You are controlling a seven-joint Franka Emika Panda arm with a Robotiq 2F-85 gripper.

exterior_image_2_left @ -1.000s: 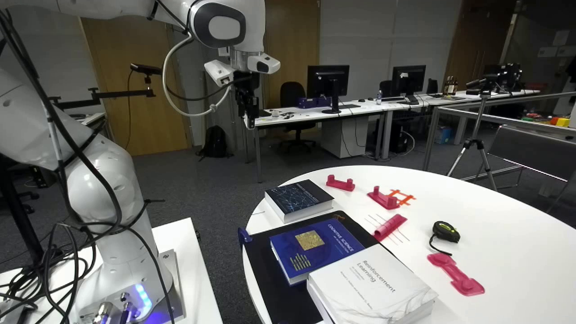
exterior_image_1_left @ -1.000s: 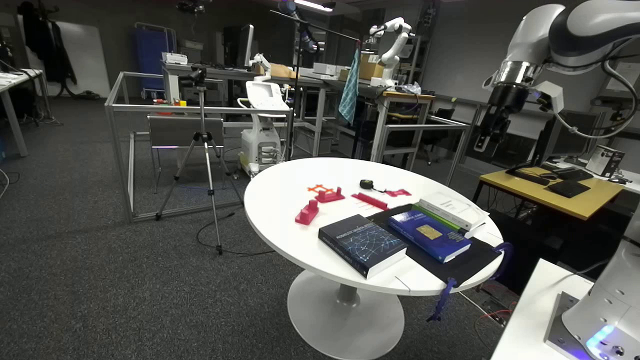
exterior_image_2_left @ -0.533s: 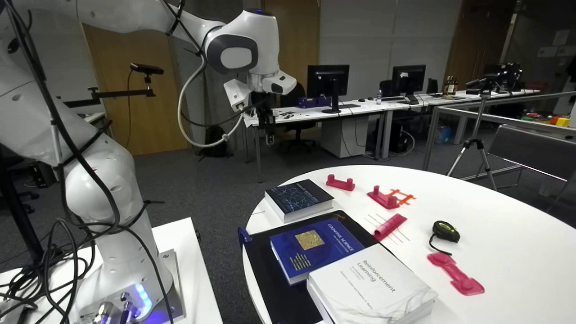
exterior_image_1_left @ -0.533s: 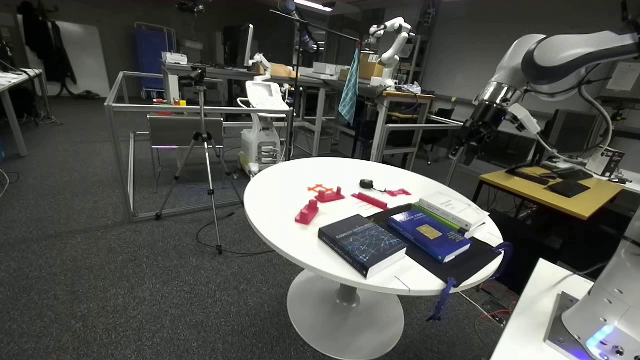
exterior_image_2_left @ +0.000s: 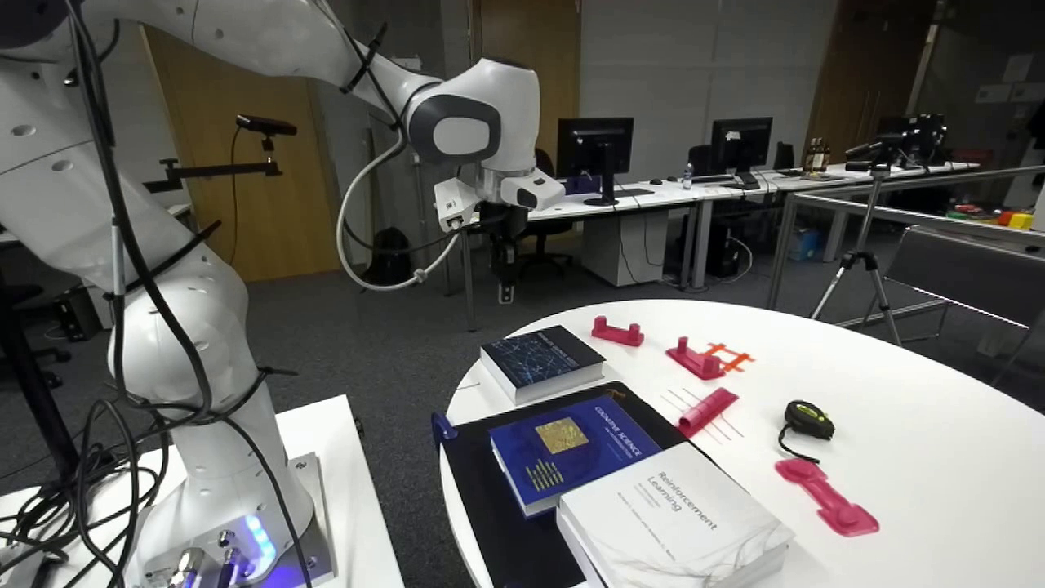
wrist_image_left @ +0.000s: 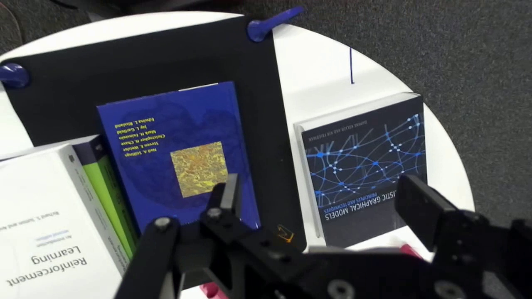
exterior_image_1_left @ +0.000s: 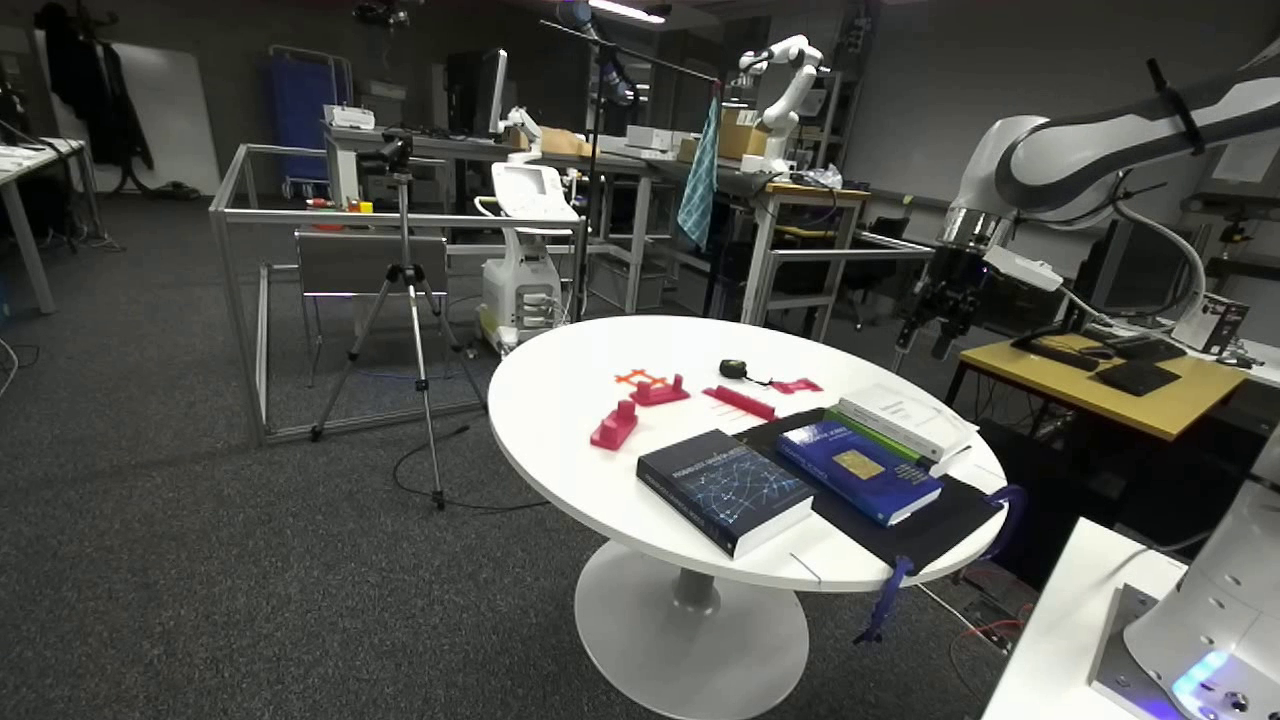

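- So the black two-finger gripper [wrist_image_left: 320,189] is spread wide, fingertips far apart in the wrist view, and it hasn't got hold of anything.
- It's hanging fingers-down in midair off the white robot arm [exterior_image_2_left: 518,114], higher than the books in both exterior views and not touching any of them.
- Closest stuff from the wrist cam: one finger overlaps the blue hardback with a gold square on its cover [wrist_image_left: 199,170], and the other overlaps the dark hardback with a light-blue network pattern [wrist_image_left: 361,158].
- The blue one lies flat on a thin black rectangular mat [wrist_image_left: 266,145]; the dark one is flat on the round white table [exterior_image_2_left: 939,392], just beside the mat.
- Two shiny blue clamps [wrist_image_left: 257,31] sit at the mat's corners, right at the table edge.
- Other side of the blue book: a thick white "Reinforcement Learning" book [exterior_image_2_left: 678,514], with a green-and-dark book [wrist_image_left: 110,199] showing along its edge.
- Further in on the tabletop, two pink blocks with upright posts [exterior_image_2_left: 618,331], an orange lattice piece [exterior_image_2_left: 739,359] touching or nearly touching one of them (can't tell), and a pink bar with thin rods [exterior_image_2_left: 709,411].
- Near those, a black-and-yellow tape measure [exterior_image_2_left: 810,420] and a flat pink dumbbell-shaped piece [exterior_image_2_left: 829,496].
- Background has a camera tripod [exterior_image_1_left: 405,270] and a yellow-topped desk [exterior_image_1_left: 1110,400].
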